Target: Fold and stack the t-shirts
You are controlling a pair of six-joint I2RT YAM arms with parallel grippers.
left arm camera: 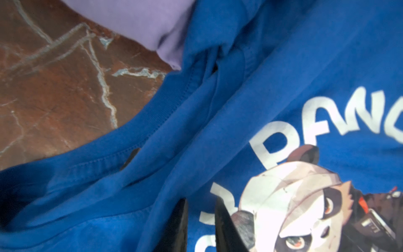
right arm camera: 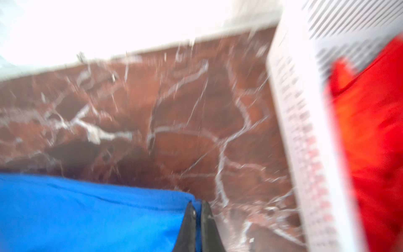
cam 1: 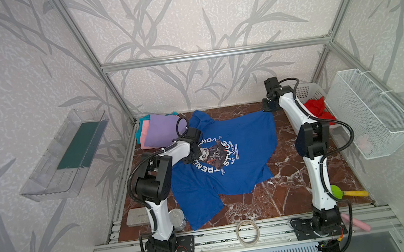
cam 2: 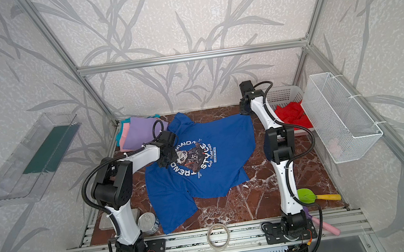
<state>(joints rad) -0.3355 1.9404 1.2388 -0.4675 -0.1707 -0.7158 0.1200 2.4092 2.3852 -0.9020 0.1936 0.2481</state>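
**Blue shirt spread open, one corner clamped**

We see a red-brown marble tabletop with the royal blue t-shirt spread across its middle. The white lettering and panda print face up, and the cloth is wrinkled near the collar. At the far right stands a white perforated plastic basket, and a crumpled bright red t-shirt lies in it. In the far left corner sits a folded stack: a lavender t-shirt on top, with a pink one and a teal one showing beneath. The blue sleeve touches the lavender cloth.

The right gripper is pressed together on the blue shirt's far right corner. The left gripper sits low on the print, its jaws narrowly apart. Blue folds bunch beside it, but we cannot tell whether it pinches them.
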